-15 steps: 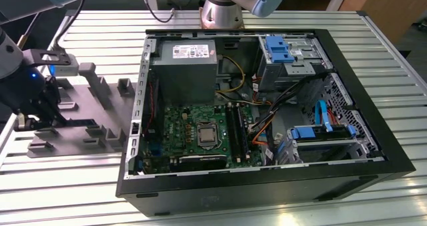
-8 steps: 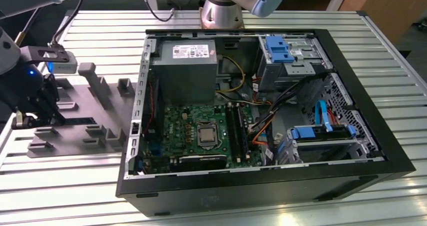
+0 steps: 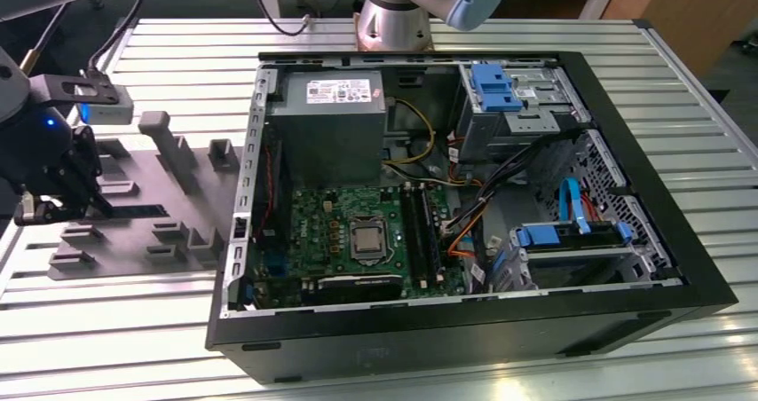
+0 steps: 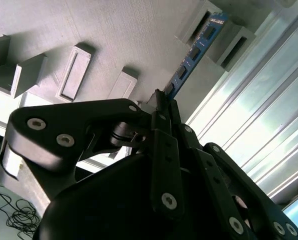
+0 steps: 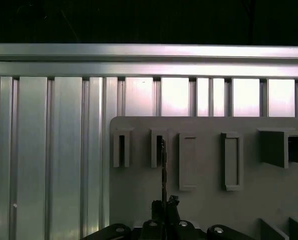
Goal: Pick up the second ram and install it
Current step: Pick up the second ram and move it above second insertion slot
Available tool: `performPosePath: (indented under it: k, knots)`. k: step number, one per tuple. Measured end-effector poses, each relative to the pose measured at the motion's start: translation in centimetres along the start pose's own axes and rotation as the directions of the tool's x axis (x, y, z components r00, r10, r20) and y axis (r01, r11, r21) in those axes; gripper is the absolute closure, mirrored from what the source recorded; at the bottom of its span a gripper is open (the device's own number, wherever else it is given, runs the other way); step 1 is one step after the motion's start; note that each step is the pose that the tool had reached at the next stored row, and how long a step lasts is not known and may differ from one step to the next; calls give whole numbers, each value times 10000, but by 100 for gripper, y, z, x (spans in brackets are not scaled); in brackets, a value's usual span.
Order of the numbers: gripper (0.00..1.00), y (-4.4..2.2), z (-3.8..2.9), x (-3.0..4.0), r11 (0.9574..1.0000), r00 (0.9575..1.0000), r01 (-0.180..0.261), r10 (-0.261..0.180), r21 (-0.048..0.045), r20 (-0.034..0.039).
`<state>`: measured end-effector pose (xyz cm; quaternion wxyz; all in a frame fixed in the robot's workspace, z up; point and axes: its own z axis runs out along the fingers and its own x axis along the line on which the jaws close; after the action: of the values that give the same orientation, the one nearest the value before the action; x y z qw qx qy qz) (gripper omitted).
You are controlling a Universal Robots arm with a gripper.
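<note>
The second ram (image 4: 194,52) is a narrow blue stick with dark chips. It runs from my fingertips to a pair of raised blocks on the grey tray (image 4: 114,30). In the first wrist view the ram (image 5: 163,170) shows edge-on as a thin dark line reaching one slot block. My gripper (image 4: 161,100) is shut on the near end of the stick, and its fingers meet around it in the first wrist view (image 5: 164,206) too. In the exterior view the gripper (image 3: 53,208) hangs over the tray (image 3: 177,232) at the exterior view's left.
An open computer case (image 3: 474,330) lies at the exterior view's right of the tray, with the green motherboard (image 3: 355,232) and its long dark memory slots (image 3: 421,228) inside. Cables, blue drive brackets and a grey power supply (image 3: 326,126) crowd the case. The table is ribbed aluminium (image 5: 49,150).
</note>
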<state>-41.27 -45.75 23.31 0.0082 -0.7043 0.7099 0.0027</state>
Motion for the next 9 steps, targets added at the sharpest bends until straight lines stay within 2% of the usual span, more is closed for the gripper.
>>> performPosePath:
  k: [9]
  knots:
    - [86,-1,-81,-2,10000,10000,0,0,1,1]
